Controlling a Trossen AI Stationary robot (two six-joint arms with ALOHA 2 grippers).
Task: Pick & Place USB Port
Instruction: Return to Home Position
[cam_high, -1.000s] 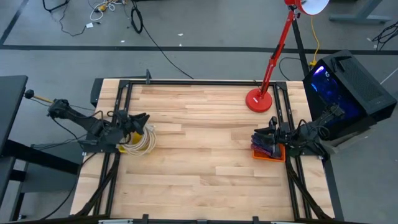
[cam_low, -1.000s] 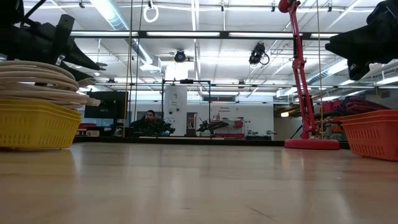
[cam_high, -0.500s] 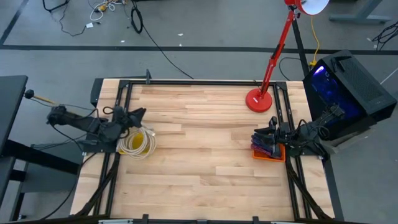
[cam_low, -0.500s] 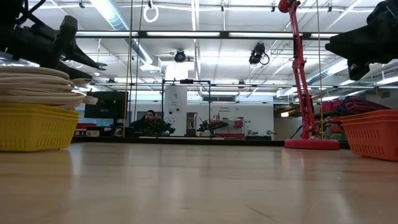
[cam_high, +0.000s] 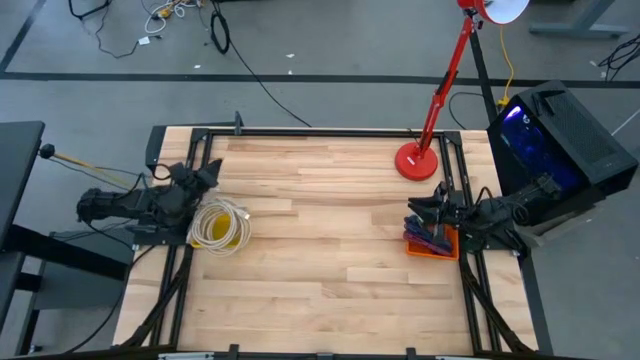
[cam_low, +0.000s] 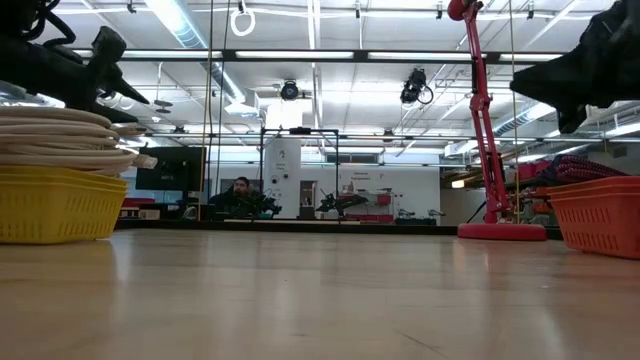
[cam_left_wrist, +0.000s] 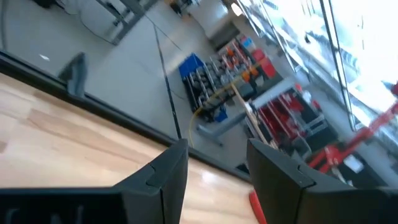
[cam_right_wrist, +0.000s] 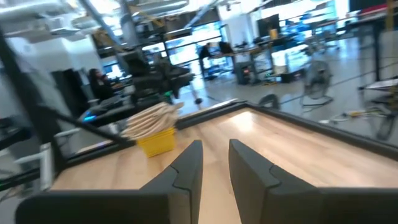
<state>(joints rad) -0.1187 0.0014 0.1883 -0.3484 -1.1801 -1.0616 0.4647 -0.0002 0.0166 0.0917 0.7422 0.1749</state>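
A yellow basket (cam_high: 201, 238) on the table's left side holds a coil of white cables (cam_high: 222, 222). An orange basket (cam_high: 436, 250) on the right side holds dark and purple cables (cam_high: 424, 238). I cannot pick out a single USB port among them. My left gripper (cam_high: 210, 172) hovers level just beyond the yellow basket's far side, open and empty, as the left wrist view (cam_left_wrist: 214, 152) shows. My right gripper (cam_high: 412, 212) hovers level over the orange basket's far edge. Its fingers (cam_right_wrist: 216, 152) stand a narrow gap apart with nothing between them.
A red desk lamp stands with its base (cam_high: 416, 160) at the far right of the table. Black frame rails (cam_high: 300, 131) run along the table's edges. A computer case with blue light (cam_high: 548, 135) sits off the right edge. Bare wood (cam_high: 330, 250) lies between the baskets.
My left gripper has swung from above the white cable coil toward the table's far edge, rising a little and rolling, and now stands clear of the basket. Its fingers have stayed open. My right gripper has turned slightly toward the far edge.
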